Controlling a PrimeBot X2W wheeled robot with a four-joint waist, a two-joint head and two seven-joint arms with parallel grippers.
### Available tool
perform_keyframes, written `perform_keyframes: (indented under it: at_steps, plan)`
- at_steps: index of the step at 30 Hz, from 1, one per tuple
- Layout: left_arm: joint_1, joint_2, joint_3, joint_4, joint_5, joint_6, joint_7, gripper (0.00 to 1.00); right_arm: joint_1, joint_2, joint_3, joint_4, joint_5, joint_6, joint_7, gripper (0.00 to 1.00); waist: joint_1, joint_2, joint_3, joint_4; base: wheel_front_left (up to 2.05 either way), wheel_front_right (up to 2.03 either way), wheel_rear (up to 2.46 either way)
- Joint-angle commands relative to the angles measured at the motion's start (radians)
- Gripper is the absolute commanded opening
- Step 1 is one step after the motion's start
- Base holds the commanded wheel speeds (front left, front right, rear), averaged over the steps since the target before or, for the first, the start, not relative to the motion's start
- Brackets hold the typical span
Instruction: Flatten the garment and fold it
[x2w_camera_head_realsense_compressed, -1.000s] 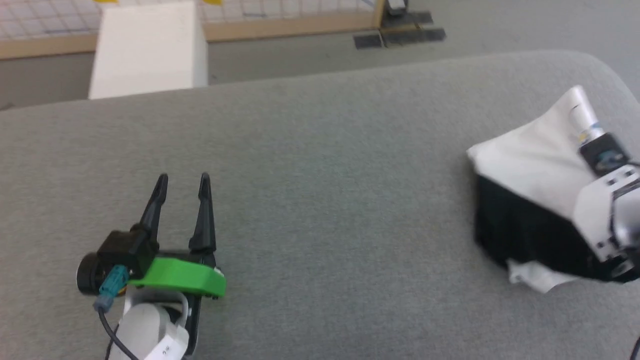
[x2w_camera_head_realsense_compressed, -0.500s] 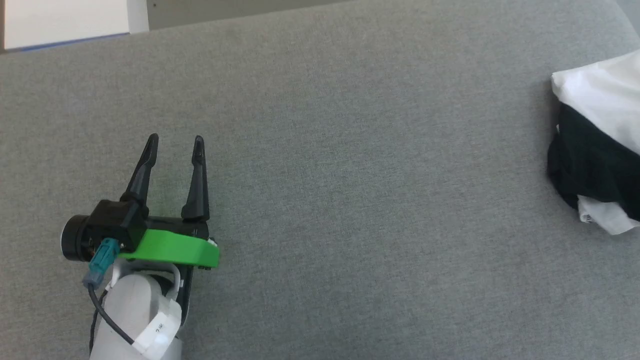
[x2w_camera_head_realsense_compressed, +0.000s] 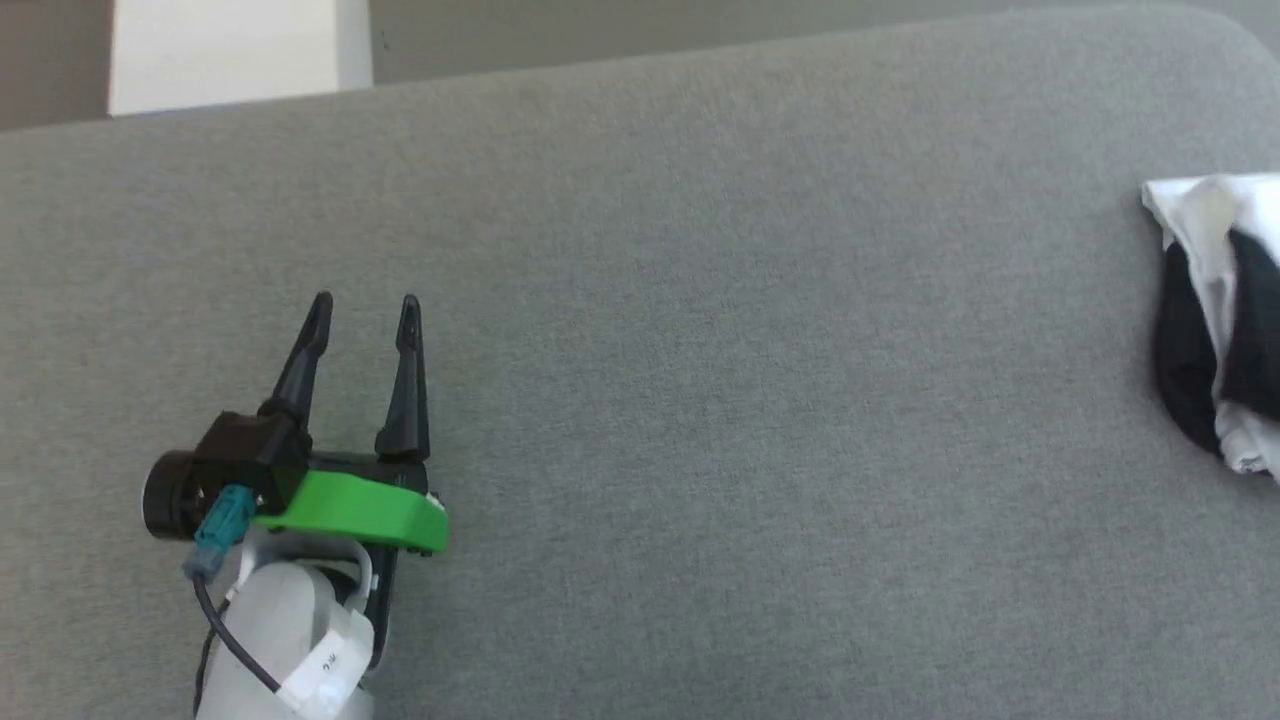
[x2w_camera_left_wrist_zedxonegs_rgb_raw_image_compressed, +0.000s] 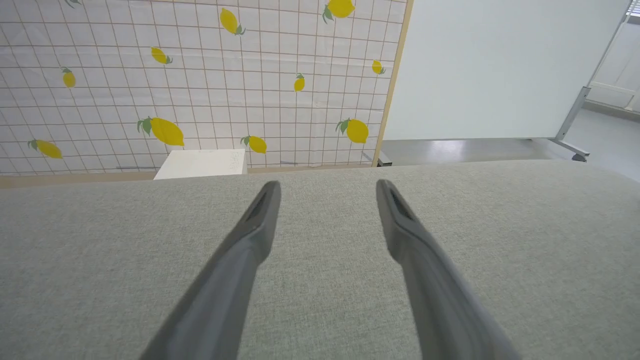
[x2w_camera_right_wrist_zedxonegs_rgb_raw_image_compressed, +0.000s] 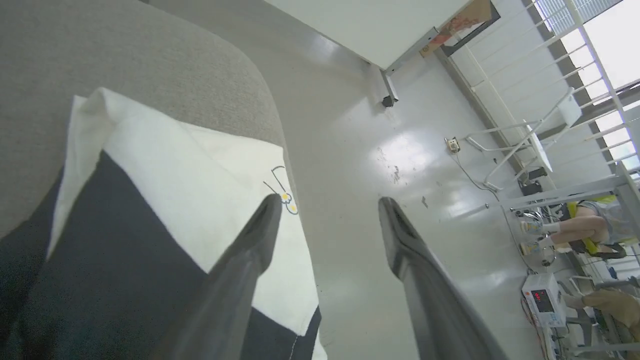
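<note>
The garment (x2w_camera_head_realsense_compressed: 1215, 300) lies bunched at the right edge of the grey cushion (x2w_camera_head_realsense_compressed: 700, 400), nothing gripping it.
The right wrist view adds a small flower print (x2w_camera_right_wrist_zedxonegs_rgb_raw_image_compressed: 282, 192) on its white cloth, close under the right gripper (x2w_camera_right_wrist_zedxonegs_rgb_raw_image_compressed: 327, 200), whose fingers are spread and empty. The left gripper (x2w_camera_head_realsense_compressed: 365, 305), equally spread, hovers over the cushion's left part, well apart. Beyond the cushion are a white box (x2w_camera_head_realsense_compressed: 225, 50), a lemon-print screen (x2w_camera_left_wrist_zedxonegs_rgb_raw_image_compressed: 200, 75) and a glossy floor (x2w_camera_right_wrist_zedxonegs_rgb_raw_image_compressed: 375, 175).
</note>
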Motion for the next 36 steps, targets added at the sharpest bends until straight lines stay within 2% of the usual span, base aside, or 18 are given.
perform_keyframes:
  at_steps: [1,4,8,16,20,26,36]
  plan:
    - [0.020,-0.007,-0.001,0.007,-0.005,0.001,-0.004,1.00,0.021,0.017,-0.013,-0.014,0.015,-0.002,-0.033,1.00,-0.0001,-0.0001,-0.069,0.036,0.00,0.00,0.00]
    - [0.045,-0.015,-0.001,0.021,-0.016,0.004,-0.004,1.00,0.069,0.056,-0.040,-0.055,0.061,-0.002,-0.092,1.00,-0.0001,-0.0001,-0.125,0.057,0.00,0.00,0.00]
    - [0.082,-0.024,-0.007,0.040,-0.031,0.008,-0.004,1.00,0.166,0.136,-0.055,-0.171,0.134,-0.002,-0.147,1.00,-0.0001,-0.0001,-0.201,0.091,0.00,0.00,0.00]
    - [0.118,-0.031,-0.027,0.079,-0.049,0.013,-0.004,1.00,0.401,0.298,0.025,-0.477,0.294,-0.002,-0.200,1.00,-0.0001,-0.0001,-0.273,0.156,0.00,0.00,0.00]
    - [0.124,-0.033,-0.037,0.099,-0.057,0.016,-0.004,1.00,0.493,0.359,0.072,-0.576,0.350,-0.002,-0.225,1.00,-0.0001,-0.0001,-0.288,0.185,0.00,0.00,0.00]
    - [0.140,-0.035,-0.058,0.125,-0.066,0.020,-0.004,1.00,0.604,0.398,0.173,-0.606,0.423,-0.002,-0.279,1.00,-0.0001,-0.0001,-0.309,0.216,0.00,0.00,0.00]
    - [0.171,-0.036,-0.070,0.148,-0.072,0.025,-0.004,1.00,0.675,0.399,0.226,-0.564,0.480,-0.002,-0.307,1.00,-0.0001,-0.0001,-0.343,0.223,0.00,0.00,0.00]
